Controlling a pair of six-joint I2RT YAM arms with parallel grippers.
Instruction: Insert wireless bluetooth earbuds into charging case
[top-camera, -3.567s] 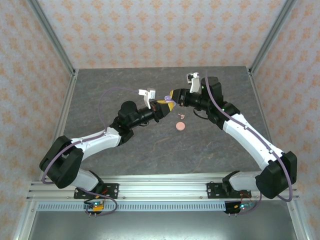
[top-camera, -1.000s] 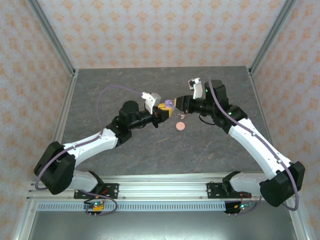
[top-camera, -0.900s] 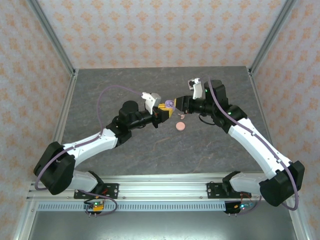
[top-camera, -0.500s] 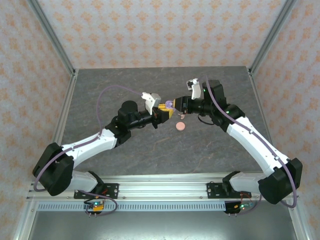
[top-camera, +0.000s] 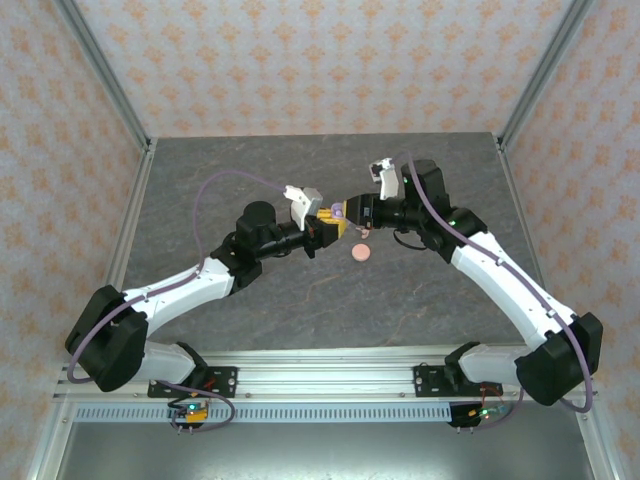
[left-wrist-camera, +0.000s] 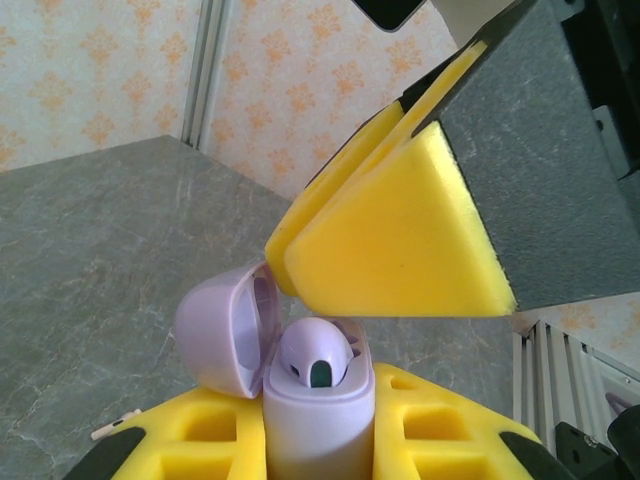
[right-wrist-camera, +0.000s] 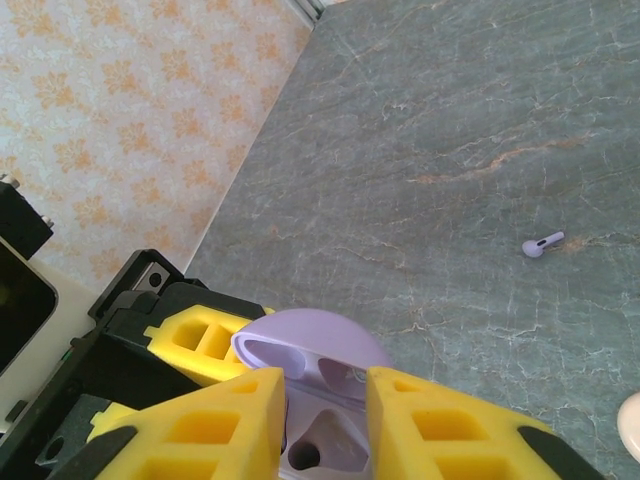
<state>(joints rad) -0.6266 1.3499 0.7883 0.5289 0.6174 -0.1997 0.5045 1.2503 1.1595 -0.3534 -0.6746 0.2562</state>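
My left gripper (top-camera: 333, 226) is shut on a pale purple charging case (left-wrist-camera: 318, 420), held upright above the table with its lid (left-wrist-camera: 225, 330) swung open to the left. One pale purple earbud (left-wrist-camera: 315, 355) sits in the case's top, its rounded head sticking out. My right gripper (right-wrist-camera: 325, 420) hovers right over the case's opening (right-wrist-camera: 335, 440). Its yellow fingers (left-wrist-camera: 390, 250) stand slightly apart with nothing between them. A second purple earbud (right-wrist-camera: 542, 245) lies loose on the grey table.
A peach round disc (top-camera: 359, 253) and a tiny pinkish piece (top-camera: 364, 232) lie on the table (top-camera: 250, 170) just on the near side of the right gripper. Patterned walls and metal posts close in the back and sides.
My right gripper has edged left and a little up over the case, and its fingers have parted slightly. The left arm and the case have stayed put.
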